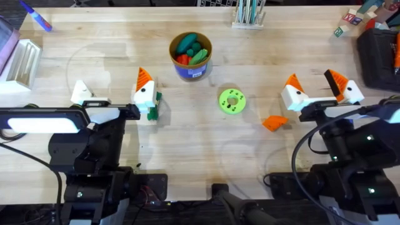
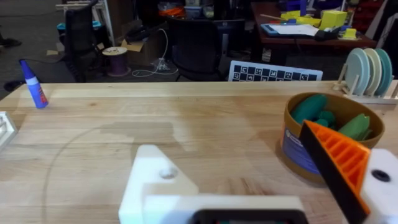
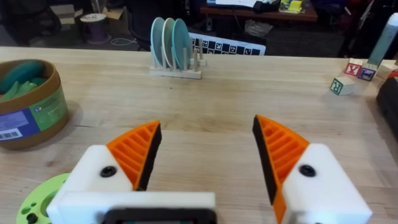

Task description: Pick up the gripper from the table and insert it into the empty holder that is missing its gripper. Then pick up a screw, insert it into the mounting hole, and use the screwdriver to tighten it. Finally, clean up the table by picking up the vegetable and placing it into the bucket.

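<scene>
While orange wedge lies flat, long axis across table, ribbed, both grippers, left and right, stand wide open, empty.

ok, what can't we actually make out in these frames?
- vegetable: overhead, mostly hidden behind the left gripper's orange-tipped finger; its shape and how it lies are unclear.
- bucket contents: overhead, green and red pieces overlap, so they can't be counted.
- loose orange gripper: overhead, too small to tell which face is up.
- holder: left wrist, right side cut off by the frame edge.
</scene>
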`<state>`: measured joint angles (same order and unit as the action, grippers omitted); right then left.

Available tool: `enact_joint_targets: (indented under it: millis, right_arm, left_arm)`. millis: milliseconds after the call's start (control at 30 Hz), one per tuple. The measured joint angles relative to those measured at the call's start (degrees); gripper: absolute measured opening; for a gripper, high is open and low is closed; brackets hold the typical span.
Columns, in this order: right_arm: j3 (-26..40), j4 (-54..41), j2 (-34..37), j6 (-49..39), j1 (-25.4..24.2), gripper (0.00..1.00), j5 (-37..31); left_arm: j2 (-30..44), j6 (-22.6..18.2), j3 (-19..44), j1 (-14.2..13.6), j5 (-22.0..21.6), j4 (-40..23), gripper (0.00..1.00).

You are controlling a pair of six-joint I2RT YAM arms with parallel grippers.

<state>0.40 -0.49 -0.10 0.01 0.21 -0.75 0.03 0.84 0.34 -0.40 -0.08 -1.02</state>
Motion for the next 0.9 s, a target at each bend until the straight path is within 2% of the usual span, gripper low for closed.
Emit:
enact_joint_targets:
  millis: [267, 367, 467, 600, 767, 833, 900]
  right_arm:
    - [0.0, 0.1, 0.0, -0.5, 0.0, 0.899, -2.4]
    - [1.1, -2.1, 0.1, -0.6, 0.0, 0.899, -4.1]
    - [6.5, -12.3, 1.9, -0.7, 0.0, 0.899, -5.1]
    - [18.5, -28.1, 9.1, -0.9, 0.0, 0.899, -5.7]
    - [32.0, -39.1, 20.6, -1.1, 0.0, 0.899, -5.9]
    - [35.8, -39.9, 24.7, -1.2, 0.0, 0.898, -5.9]
    - [38.2, -39.7, 28.0, -1.3, 0.0, 0.898, -5.9]
  left_arm:
    - [0.0, 0.0, 0.1, 0.0, -0.2, -1.7, 0.985]
    - [0.1, 0.0, 2.1, 0.0, -0.2, -7.9, 0.985]
    - [2.4, 0.0, 8.1, 0.0, 0.0, -15.7, 0.985]
    - [10.3, -1.8, 19.3, 0.0, 2.5, -23.0, 0.985]
    - [24.7, -5.4, 30.9, 0.0, 7.9, -35.2, 0.985]
    - [30.8, -6.3, 32.3, 0.0, 9.6, -35.3, 0.985]
    - [36.5, -7.0, 32.5, 0.0, 10.6, -32.1, 0.986]
